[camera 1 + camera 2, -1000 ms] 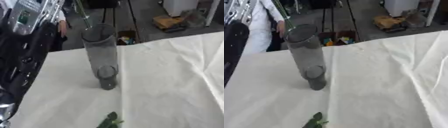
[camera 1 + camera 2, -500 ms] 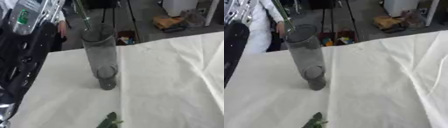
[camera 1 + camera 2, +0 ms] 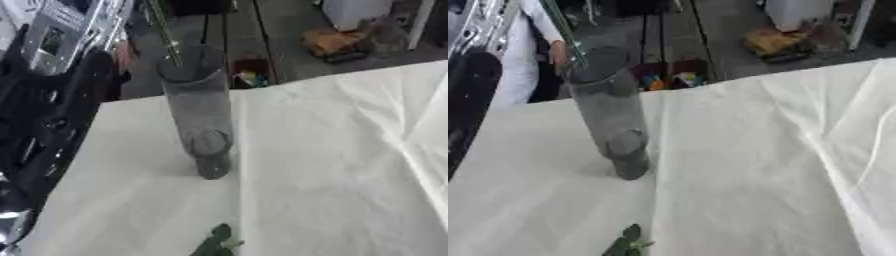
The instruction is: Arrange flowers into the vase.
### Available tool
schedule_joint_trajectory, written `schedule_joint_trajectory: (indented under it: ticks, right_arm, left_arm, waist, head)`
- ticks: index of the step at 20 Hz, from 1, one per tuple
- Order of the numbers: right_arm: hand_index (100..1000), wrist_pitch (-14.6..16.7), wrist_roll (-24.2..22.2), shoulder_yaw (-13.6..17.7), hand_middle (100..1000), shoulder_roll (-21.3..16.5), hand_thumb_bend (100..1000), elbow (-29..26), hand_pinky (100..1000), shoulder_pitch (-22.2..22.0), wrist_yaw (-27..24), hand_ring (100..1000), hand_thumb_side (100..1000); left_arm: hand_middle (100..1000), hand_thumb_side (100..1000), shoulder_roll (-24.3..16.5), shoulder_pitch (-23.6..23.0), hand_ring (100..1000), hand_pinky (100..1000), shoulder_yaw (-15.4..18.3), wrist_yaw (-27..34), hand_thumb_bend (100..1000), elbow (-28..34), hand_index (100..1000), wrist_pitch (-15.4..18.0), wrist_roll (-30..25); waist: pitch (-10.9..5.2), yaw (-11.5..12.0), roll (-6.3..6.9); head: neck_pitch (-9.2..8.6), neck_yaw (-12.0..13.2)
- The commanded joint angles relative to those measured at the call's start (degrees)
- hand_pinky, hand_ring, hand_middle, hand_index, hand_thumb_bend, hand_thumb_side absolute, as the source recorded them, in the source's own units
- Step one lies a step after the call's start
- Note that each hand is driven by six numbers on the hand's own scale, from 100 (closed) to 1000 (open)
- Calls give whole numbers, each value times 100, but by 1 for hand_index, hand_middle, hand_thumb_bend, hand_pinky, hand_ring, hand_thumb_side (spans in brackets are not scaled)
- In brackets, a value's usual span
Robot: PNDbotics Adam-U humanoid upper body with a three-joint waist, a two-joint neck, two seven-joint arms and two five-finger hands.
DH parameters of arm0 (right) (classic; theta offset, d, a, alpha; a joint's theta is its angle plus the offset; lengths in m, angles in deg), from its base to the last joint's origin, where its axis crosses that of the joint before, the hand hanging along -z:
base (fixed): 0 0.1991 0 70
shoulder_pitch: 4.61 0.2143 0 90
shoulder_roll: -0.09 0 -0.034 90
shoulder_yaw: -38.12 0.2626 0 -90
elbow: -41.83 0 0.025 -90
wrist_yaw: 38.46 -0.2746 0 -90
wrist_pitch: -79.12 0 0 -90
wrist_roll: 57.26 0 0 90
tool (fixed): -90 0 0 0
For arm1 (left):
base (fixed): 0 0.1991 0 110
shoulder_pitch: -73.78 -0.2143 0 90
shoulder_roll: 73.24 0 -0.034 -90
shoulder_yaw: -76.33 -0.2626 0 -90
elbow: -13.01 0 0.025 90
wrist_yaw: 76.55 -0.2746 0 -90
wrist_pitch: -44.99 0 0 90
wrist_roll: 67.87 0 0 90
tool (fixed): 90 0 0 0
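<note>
Tall clear vase (image 3: 199, 110) standing upright left of centre on white tablecloth (image 3: 763, 165). Thin green stem (image 3: 564, 31) rising from vase mouth toward upper left. Green leaves (image 3: 214, 242) lying at bottom edge (partly cut off). Left arm (image 3: 44, 125) filling left edge; hands not showing, finger state impossible to tell.

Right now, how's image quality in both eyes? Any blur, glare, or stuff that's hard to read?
Left eye view: soft all over; the vase reads as a grey translucent cylinder, the thin green stem above its rim is faint, and the robot's left arm is a dark blur. Right eye view: equally soft, no harsh glare on the white cloth, only creases; green leaves cut by the bottom edge.
</note>
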Motion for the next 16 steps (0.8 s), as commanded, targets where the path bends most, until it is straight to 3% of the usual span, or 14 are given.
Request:
schedule_joint_trajectory:
  ticks: [1,16]
  right_arm:
    - [889,7,-22,33,374,-55,100,-103,850,55,-15,775,891]
    - [890,-3,-43,32,370,-33,100,-103,854,76,-9,778,899]
  left_arm:
    - [100,309,-64,91,100,100,20,-27,137,36,100,-16,16]
    - [100,320,65,27,100,100,-27,5,124,17,100,-31,70]
  waist:
    - [-103,-11,-35]
    - [-50,-58,-37]
  head:
    - [-66,18]
    - [-102,34]
